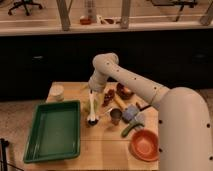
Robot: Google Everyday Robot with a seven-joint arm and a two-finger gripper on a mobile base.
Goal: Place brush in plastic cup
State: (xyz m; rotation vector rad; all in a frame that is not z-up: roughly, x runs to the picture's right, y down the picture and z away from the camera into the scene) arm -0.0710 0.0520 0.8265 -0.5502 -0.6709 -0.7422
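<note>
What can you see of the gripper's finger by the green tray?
The finger is long and white and has a small dark tip. It points nearly straight down, well above the wooden table, just right of the green tray. It is part of the gripper, over the table's middle.

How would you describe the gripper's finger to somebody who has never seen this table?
Find the green tray on the left. Just off its right edge, the gripper's finger points down. It is thin and white, and it ends in a small dark tip.
</note>
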